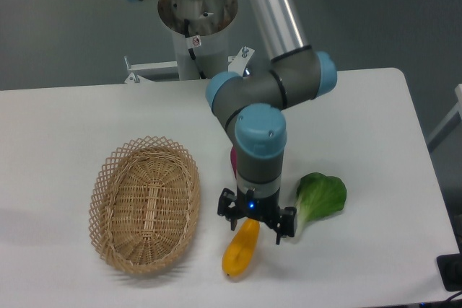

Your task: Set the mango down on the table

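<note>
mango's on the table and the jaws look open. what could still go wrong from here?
1. The gripper sits right over the upper end of the mango; a finger could clip it on retreat and roll it.
2. The mango lies near the front edge of the table, so a nudge might send it off.
3. The leafy green is beside the right finger; a sideways exit may drag it.

Bright even light, soft shadows, sharp.

No text, label, brand or number can be read anywhere.
</note>
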`<state>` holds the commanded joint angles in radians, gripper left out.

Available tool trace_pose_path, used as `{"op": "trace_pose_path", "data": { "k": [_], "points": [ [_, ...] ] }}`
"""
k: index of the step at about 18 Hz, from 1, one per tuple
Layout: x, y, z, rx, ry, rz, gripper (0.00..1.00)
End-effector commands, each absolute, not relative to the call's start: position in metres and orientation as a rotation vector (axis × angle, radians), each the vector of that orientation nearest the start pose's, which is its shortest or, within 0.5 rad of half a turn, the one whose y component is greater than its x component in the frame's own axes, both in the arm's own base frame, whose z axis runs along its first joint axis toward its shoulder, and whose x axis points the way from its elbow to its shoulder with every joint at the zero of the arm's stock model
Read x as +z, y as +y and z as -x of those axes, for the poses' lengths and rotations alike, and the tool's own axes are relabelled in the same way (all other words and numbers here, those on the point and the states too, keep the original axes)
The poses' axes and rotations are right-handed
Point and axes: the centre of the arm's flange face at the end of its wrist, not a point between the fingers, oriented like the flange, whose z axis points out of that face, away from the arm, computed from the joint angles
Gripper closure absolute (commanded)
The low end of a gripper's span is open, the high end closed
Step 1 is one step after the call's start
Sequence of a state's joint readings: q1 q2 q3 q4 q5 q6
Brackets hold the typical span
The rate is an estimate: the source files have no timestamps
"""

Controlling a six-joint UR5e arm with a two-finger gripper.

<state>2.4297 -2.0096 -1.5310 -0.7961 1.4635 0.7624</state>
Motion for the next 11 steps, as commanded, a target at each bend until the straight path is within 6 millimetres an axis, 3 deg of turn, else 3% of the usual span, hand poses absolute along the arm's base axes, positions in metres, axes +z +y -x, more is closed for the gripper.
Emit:
{"op": "trace_pose_path", "data": {
  "k": [4, 6, 9, 11],
  "points": [
    [0.379, 0.539, 0.425, 0.322, -0.090, 2.778, 0.00],
    [0.402, 0.522, 0.440, 0.370, -0.079, 2.764, 0.00],
    [0.424, 0.484, 0.454, 0.368, 0.063, 2.821, 0.00],
    [0.431, 0.469, 0.462, 0.349, 0.133, 2.855, 0.00]
  ]
}}
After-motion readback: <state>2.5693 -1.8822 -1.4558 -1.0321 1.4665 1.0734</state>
